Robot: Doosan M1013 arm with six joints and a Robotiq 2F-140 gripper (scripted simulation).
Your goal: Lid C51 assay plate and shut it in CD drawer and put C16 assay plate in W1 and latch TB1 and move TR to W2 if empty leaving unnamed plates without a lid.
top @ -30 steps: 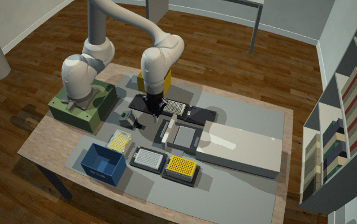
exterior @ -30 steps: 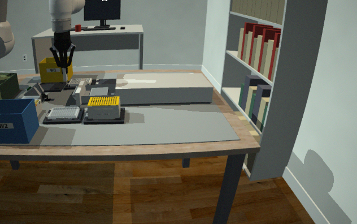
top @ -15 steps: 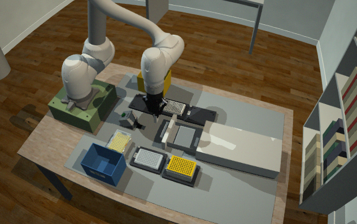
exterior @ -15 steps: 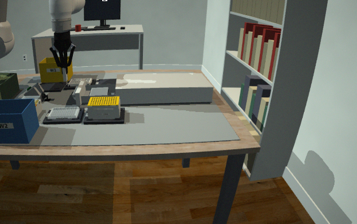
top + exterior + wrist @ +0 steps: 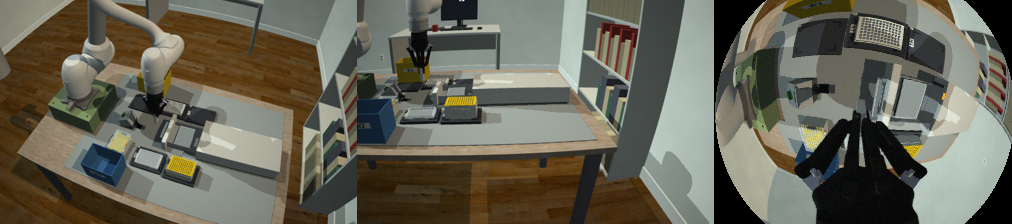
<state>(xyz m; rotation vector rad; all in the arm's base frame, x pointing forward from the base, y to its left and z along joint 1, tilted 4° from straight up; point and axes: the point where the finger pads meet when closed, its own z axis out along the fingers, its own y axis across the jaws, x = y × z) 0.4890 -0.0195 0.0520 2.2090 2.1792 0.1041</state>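
Note:
My gripper [image 5: 156, 116] [image 5: 421, 76] [image 5: 860, 105] is shut and empty. It hangs above the mat between the DONE key [image 5: 123, 114] [image 5: 790, 95] and the white front panel [image 5: 169, 132] [image 5: 434, 93] of cooler CD's open drawer. A flat grey rectangle [image 5: 184, 136] [image 5: 456, 91] [image 5: 910, 96] lies in one place of the drawer; I cannot tell whether it is a lidded plate. A plate with a pale dotted top [image 5: 174, 107] [image 5: 436, 81] [image 5: 878, 30] sits in the back nest row. A clear plate [image 5: 148, 158] [image 5: 420, 112] sits in a front nest. Tip rack TR [image 5: 181, 167] [image 5: 460, 100] has a yellow top.
Yellow bin W1 [image 5: 167, 80] [image 5: 410, 69] stands behind the arm. Blue bin W2 [image 5: 103, 164] [image 5: 374, 119] stands at the front left, with tip box TB1 [image 5: 120, 140] behind it. Cooler CD's housing [image 5: 240, 147] [image 5: 521, 87] lies to the right. The green robot base [image 5: 82, 110] is at the left.

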